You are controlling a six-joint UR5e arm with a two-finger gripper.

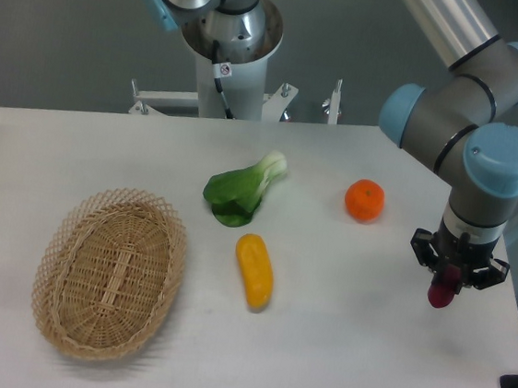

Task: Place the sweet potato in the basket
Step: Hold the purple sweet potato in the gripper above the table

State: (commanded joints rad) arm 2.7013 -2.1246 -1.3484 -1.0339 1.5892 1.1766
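Sweet potato (440, 293) is already pinched in the closed gripper (454, 281) and lifted at the table's right edge, so only the carry over to the basket (51, 316) at far left is left.

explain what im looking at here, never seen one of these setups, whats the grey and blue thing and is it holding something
The grey and blue thing is a robot arm with jointed segments. One fixed camera looks down at a white table from the front. At the arm's end is a gripper whose jaws are shut on a small reddish-purple sweet potato, lifted above the table's right side. On the table lie a woven wicker basket at the left, a bok choy, a yellow oblong vegetable and a round orange fruit.
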